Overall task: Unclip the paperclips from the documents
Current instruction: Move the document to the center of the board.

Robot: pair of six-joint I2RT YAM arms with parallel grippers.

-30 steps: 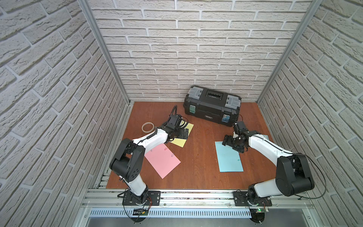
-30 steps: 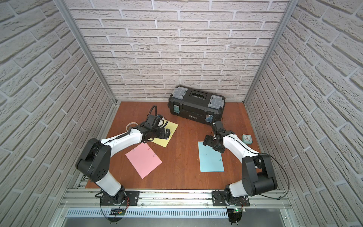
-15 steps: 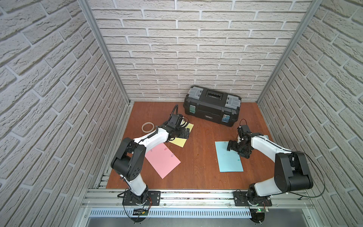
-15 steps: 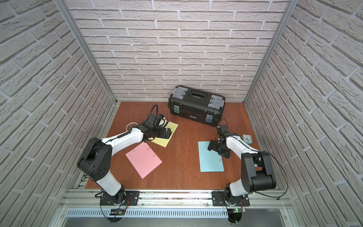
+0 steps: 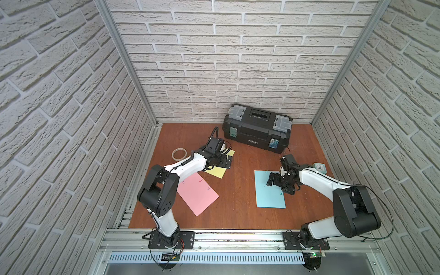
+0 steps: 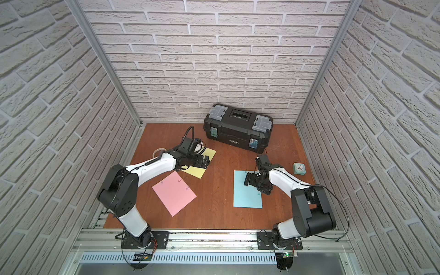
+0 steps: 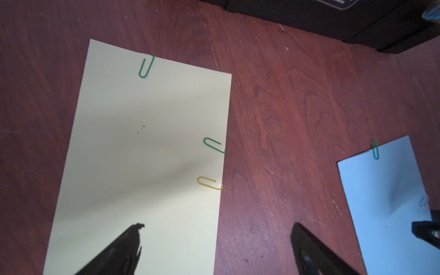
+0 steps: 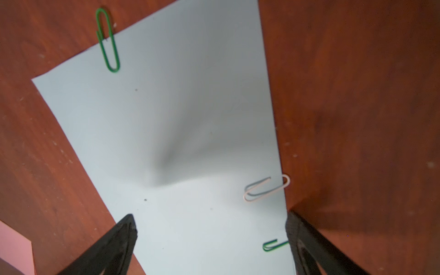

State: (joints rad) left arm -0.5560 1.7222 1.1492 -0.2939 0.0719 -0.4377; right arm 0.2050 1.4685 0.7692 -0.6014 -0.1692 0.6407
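Note:
My left gripper point(image 7: 217, 225) hangs open over the yellow document point(image 7: 147, 154), straddling its side edge. Two green paperclips point(image 7: 146, 66) point(image 7: 214, 144) and a yellow one point(image 7: 209, 183) grip that sheet. My right gripper point(image 8: 209, 215) is open low over the light blue document point(image 8: 190, 119), one finger point(image 8: 307, 245) at its edge beside a green paperclip point(image 8: 273, 245). A silver clip point(image 8: 266, 188) and another green clip point(image 8: 108, 40) sit farther along. In both top views the pink document point(image 5: 196, 192) point(image 6: 175, 194) lies untouched with small clips point(image 5: 202, 180) on its edges.
A black toolbox point(image 5: 257, 131) stands at the back wall. A clear tape roll point(image 5: 179, 153) lies left of the left arm. A small teal clock point(image 5: 320, 167) sits right of the right arm. Brick walls close in three sides.
My right gripper has moved from the blue sheet's far edge toward the front, along its right side. The left arm has hardly moved.

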